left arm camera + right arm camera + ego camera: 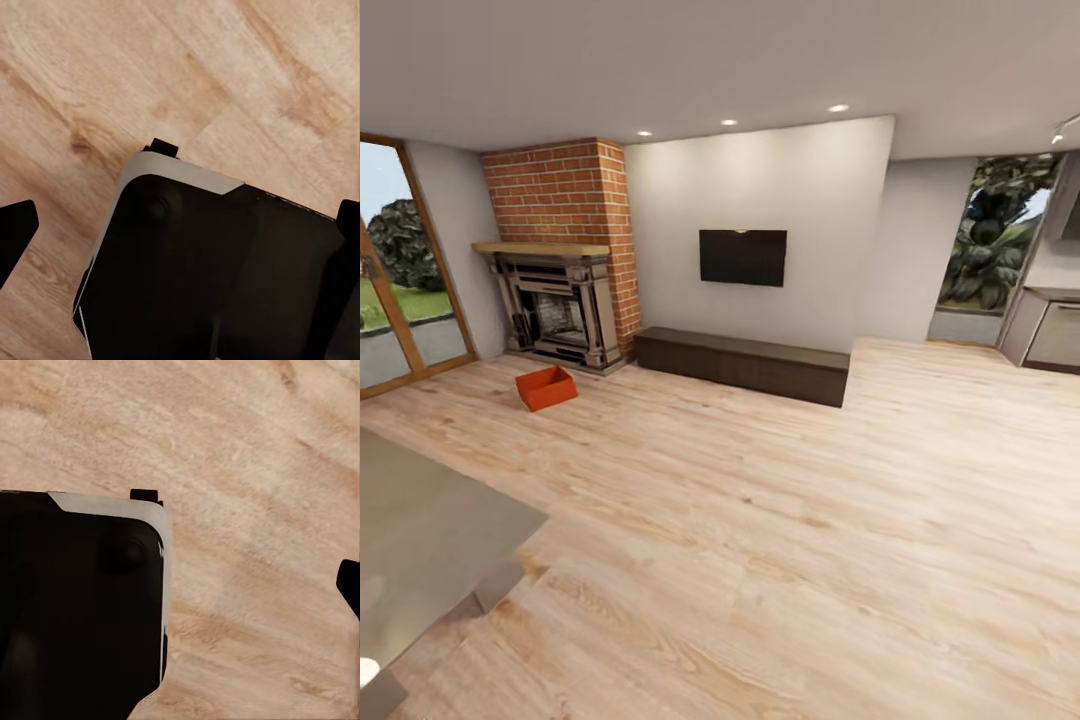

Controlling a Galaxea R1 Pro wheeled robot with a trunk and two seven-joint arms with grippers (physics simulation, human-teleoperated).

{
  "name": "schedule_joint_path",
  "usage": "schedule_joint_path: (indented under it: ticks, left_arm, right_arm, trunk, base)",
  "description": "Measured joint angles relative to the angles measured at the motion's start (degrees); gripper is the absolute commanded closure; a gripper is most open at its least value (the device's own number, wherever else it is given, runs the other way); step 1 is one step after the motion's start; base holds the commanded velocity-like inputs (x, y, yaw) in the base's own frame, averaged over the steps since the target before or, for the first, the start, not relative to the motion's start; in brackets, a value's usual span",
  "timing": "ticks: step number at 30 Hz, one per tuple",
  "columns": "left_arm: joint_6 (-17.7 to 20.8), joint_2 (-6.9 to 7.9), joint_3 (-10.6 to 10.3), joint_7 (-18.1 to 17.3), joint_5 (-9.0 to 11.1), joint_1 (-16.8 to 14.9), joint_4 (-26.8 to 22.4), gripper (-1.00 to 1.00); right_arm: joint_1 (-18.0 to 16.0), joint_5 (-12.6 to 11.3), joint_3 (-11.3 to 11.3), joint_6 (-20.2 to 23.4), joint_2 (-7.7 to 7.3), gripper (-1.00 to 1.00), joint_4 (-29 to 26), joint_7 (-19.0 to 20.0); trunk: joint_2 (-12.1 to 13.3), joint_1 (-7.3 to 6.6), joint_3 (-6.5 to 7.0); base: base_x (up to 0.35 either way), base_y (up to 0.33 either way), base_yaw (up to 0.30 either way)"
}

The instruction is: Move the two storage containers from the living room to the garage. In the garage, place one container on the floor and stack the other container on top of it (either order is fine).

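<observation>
**One container by the fireplace, end effectors over bare planks**

Left end effector (180, 225): dark fingertips (16, 229) at opposite edges of the left wrist view, wide apart, nothing between them but the robot's own black-and-white base (202, 262) and light wood-plank floor (225, 67). Right end effector (225, 585): one dark fingertip (349, 585) at the edge of the right wrist view, the other out of sight, so cannot tell how far open; beneath it the same black base (75, 607) with a white rim, and floor planks (247, 450).

Farther out, in the head view: one orange-red storage container (546, 387), open side up, resting on the wood floor (760, 520) of the living room, just in front of the red-brick fireplace (560, 290) with its light wood mantel. Right of the fireplace, a long low dark cabinet (745, 365) against the white wall, with a black screen (743, 257) mounted above. Wood-framed glass doors (400, 280) at far left, greenery behind them. Grey flat surface (420, 530) at near left, its kind unclear. Window (995, 240) with foliage at far right, beside a grey kitchen unit (1050, 330).
</observation>
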Motion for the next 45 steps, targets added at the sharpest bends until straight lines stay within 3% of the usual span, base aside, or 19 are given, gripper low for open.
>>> schedule_joint_path:
  ticks: [30, 45]
  left_arm:
    - [0.1, 0.00, 0.0, 0.0, 0.1, 0.0, 0.0, -1.00]
    - [0.2, 0.08, 0.1, 0.0, 0.1, 0.0, 0.0, -1.00]
  right_arm:
    - [0.0, 0.4, 0.4, 0.1, -0.03, -1.00, 0.0, 0.0]
    - [0.0, 0.1, 0.3, 0.1, -0.03, -1.00, 0.0, 0.1]
  trunk:
    - [0.0, 0.00, 0.00]
    - [0.0, 0.00, 0.00]
  base:
    - [0.324, -0.109, 0.011]
    - [0.324, -0.012, 0.000]
